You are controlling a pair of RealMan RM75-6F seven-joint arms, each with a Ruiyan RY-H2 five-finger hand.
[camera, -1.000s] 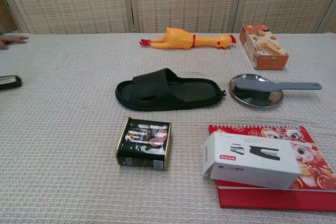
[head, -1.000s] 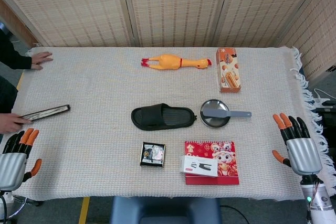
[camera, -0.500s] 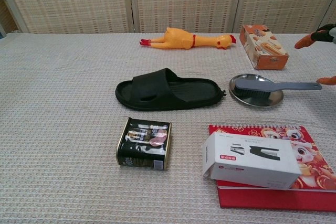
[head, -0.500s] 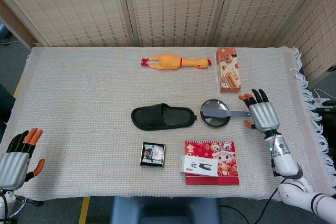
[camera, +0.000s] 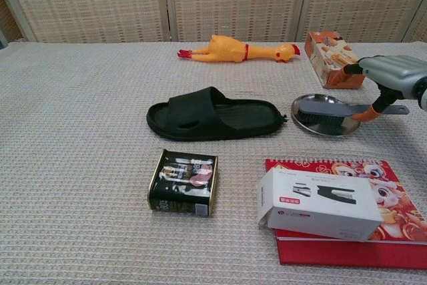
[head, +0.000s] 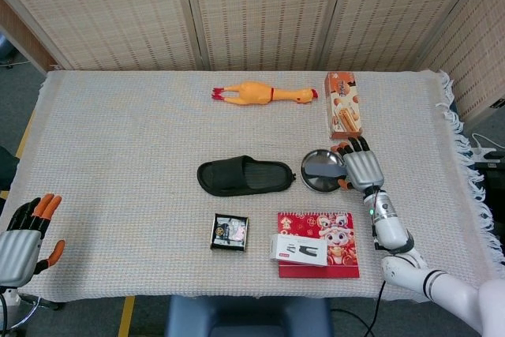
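Note:
My right hand (head: 360, 168) hovers over the handle of a grey brush (head: 322, 170) whose head lies on a round metal plate (head: 315, 182). In the chest view the right hand (camera: 390, 83) spans the brush (camera: 330, 109) handle, fingers spread above it and the thumb beside it, with no grip showing. The plate (camera: 325, 127) sits right of a black slipper (camera: 213, 115). Off the table's front left corner, my left hand (head: 22, 238) hangs with fingers apart, holding nothing.
A rubber chicken (head: 260, 94) and an orange box (head: 344, 105) lie at the back. A black tin (head: 230, 232) and a white box (head: 298, 249) on a red calendar (head: 335, 230) sit near the front edge. The cloth's fringe (head: 461, 163) hangs at the right.
My right hand has moved from the table's right edge leftward to above the brush handle. A person's hands and a dark flat item at the left have gone. The left hand barely moved.

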